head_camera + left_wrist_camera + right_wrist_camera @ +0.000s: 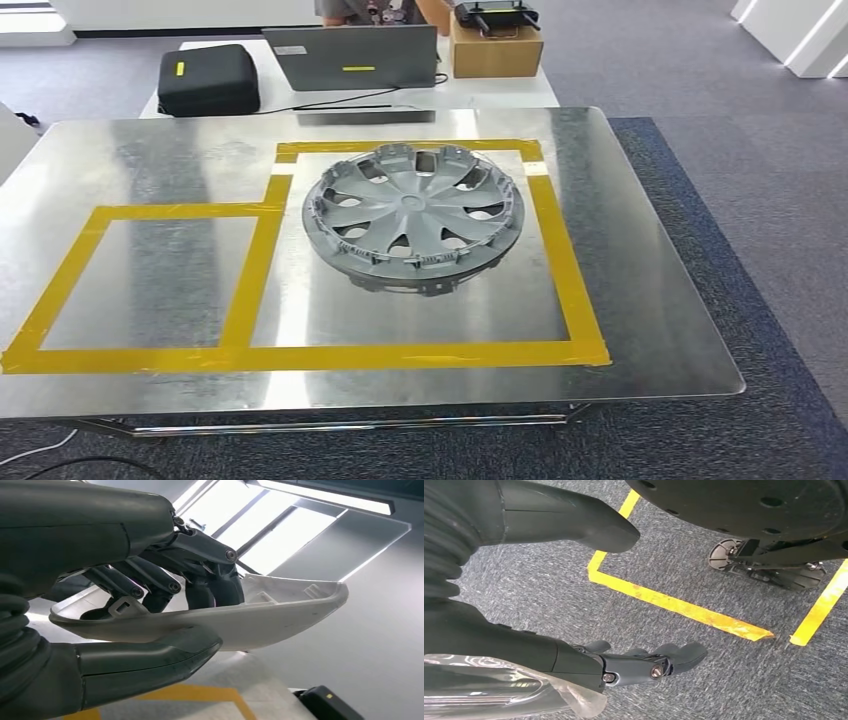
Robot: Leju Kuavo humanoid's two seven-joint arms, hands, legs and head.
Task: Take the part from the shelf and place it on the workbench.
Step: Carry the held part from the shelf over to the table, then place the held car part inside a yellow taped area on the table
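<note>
Part [280, 612] is clamped at its rim by the left hand [125, 550]: the dark fingers [205, 560] are curled over the edge and the thumb [150, 655] is pressed from the other side. The right hand [574, 660] is hung over the carpet [549, 585] with nothing in it, its fingers stretched and well apart from the thumb. In the head view the part is not seen; a grey wheel cover is lying on the bench [650, 300], inside the larger square of yellow tape [565, 260]. The task is judged as partly done: the part has been taken off the shelf, and the bringing to the bench, the setting down and the letting go are left. Open room is seen on all sides of the wheel cover within the tape, and the smaller square beside it is bare. The bench edges are well apart from the wheel cover. Farther off, a case [207, 78], a laptop [355, 55] and a box [495, 50] are placed on another table.
</note>
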